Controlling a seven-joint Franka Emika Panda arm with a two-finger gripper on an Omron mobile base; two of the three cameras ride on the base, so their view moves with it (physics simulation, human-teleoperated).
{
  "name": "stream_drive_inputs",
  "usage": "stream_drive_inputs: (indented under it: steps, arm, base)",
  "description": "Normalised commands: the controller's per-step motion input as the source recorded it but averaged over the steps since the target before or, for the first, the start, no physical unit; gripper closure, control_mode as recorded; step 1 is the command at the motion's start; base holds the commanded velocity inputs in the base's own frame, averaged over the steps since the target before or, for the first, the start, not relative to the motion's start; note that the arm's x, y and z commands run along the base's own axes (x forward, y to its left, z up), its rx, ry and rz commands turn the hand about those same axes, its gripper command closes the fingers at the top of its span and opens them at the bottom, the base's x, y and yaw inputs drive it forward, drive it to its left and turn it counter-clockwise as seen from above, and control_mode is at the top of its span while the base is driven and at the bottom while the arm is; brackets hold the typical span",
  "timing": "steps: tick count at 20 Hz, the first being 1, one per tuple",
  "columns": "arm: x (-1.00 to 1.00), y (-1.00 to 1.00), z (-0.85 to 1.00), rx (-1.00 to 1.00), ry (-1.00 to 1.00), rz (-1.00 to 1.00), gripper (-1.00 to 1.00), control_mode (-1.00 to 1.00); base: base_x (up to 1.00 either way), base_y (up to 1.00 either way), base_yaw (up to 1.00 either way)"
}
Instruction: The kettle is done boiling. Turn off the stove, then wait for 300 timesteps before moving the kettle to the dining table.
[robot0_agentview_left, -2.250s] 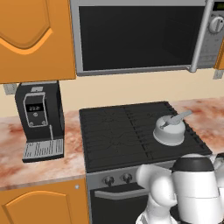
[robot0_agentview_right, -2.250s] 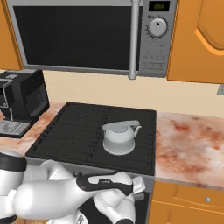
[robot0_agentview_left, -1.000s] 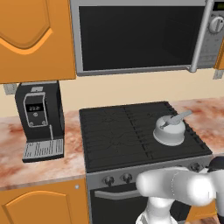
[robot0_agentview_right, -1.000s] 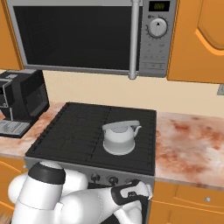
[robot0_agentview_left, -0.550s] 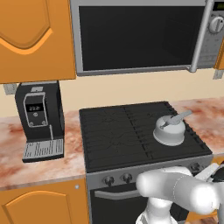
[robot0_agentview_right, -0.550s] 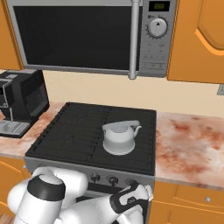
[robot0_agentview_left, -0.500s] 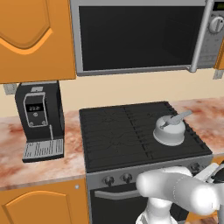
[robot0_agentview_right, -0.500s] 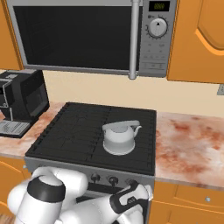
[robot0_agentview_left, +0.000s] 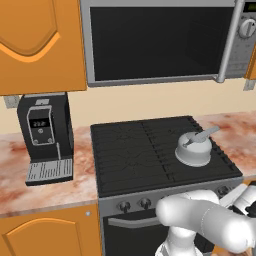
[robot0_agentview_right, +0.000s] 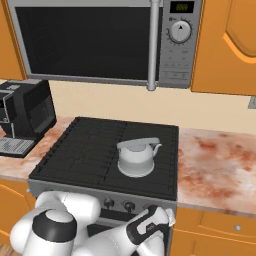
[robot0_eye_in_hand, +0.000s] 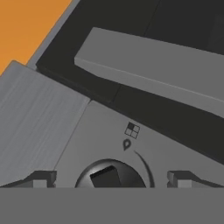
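The silver-grey kettle (robot0_agentview_left: 192, 150) (robot0_agentview_right: 136, 157) stands on the right front part of the stove's black cooktop (robot0_agentview_left: 135, 150) (robot0_agentview_right: 85, 150). Small round knobs (robot0_agentview_left: 145, 203) (robot0_agentview_right: 130, 205) line the grey front panel. In the hand view my gripper (robot0_eye_in_hand: 111, 180) is open, its fingertips (robot0_eye_in_hand: 41, 179) standing either side of one round knob (robot0_eye_in_hand: 109, 175) without touching it. The grey oven handle (robot0_eye_in_hand: 153, 72) lies beyond that knob. My wrist (robot0_agentview_right: 150, 226) is low at the right end of the panel. The dining table is out of view.
A black coffee machine (robot0_agentview_left: 45, 135) (robot0_agentview_right: 25, 117) stands on the marbled counter left of the stove. A microwave (robot0_agentview_left: 160, 40) (robot0_agentview_right: 100, 42) hangs above the cooktop between orange cabinets (robot0_agentview_left: 35, 40). More marbled counter (robot0_agentview_right: 215, 165) lies to the right.
The arm has unfolded from in front of the base and swung its hand right and forward to the right end of the knob panel. The kettle has not moved.
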Motion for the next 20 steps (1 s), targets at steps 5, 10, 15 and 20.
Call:
stream_drive_inputs:
  steps: [5, 10, 15, 20]
  arm:
    - [0.03, 0.00, 0.00, 0.00, 0.00, 0.00, -1.00, -1.00]
    - [0.00, 0.08, 0.00, 0.00, 0.00, 0.00, 1.00, -1.00]
    - [0.00, 0.00, 0.00, 0.00, -0.01, 0.00, 1.00, -1.00]
    - [0.00, -0.09, 0.01, 0.03, -0.02, 0.00, 1.00, -1.00]
  base:
    - [0.00, 0.00, 0.00]
    - [0.00, 0.00, 0.00]
    - [0.00, 0.00, 0.00]
    - [0.00, 0.00, 0.00]
